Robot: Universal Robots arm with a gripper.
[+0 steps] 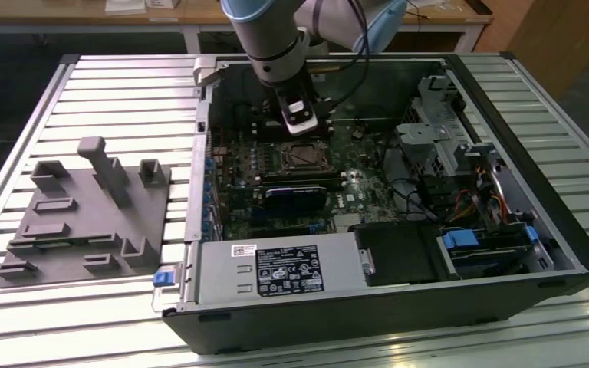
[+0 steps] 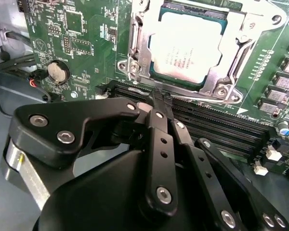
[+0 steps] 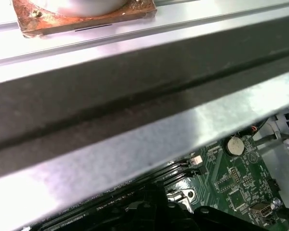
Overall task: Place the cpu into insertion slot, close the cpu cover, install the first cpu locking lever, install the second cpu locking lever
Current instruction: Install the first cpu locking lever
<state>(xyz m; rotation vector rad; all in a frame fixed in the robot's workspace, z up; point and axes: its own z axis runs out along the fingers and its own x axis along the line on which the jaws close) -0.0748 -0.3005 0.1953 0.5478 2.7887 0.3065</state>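
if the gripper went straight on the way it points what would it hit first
Probably the thin locking lever along the edge of the cpu cover, or the memory slots just beside it. The gripper has its tips right at that seam, and depth is unclear.

One cpu point(image 2: 189, 47), one cpu cover point(image 2: 239, 44)

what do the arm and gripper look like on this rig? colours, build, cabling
The arm has grey-silver tube links with pale blue joint caps; a black cable hangs alongside. Its wrist end carries a white block. The gripper is matte black linkage bars pinned with silver screws, on a black body with a silver ring at its base.
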